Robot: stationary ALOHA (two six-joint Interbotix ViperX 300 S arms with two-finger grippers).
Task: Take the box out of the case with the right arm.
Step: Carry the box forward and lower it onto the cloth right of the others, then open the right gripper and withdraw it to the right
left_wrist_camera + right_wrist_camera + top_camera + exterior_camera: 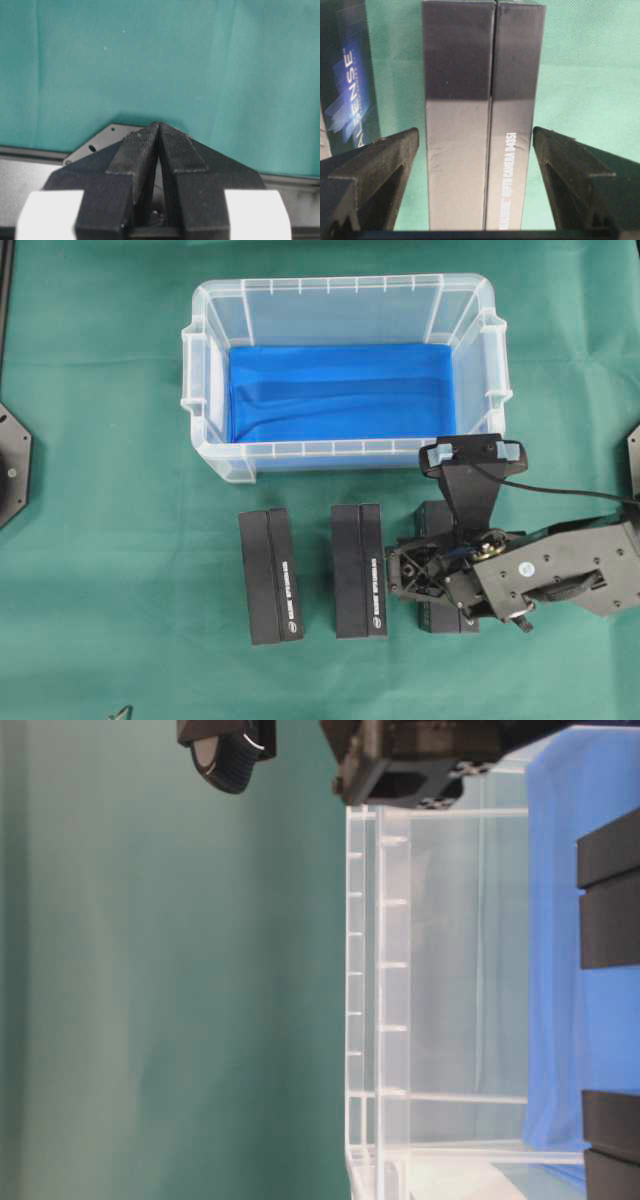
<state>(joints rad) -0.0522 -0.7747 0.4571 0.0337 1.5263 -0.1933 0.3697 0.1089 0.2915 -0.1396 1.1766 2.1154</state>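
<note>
Our right claw (476,150) stands wide open astride the box (482,115), gripping nothing; case (215,455) empty. We should lift straight up, clear of both sides.

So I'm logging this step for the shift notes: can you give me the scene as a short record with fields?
case: clear tub, blue floor, no box inside
boxes on cloth: three black boxes in a row in front of the case
left box: untouched
middle box: untouched
right box: between the open fingers, gaps both sides
right gripper: open
left gripper: shut, over bare cloth
</note>
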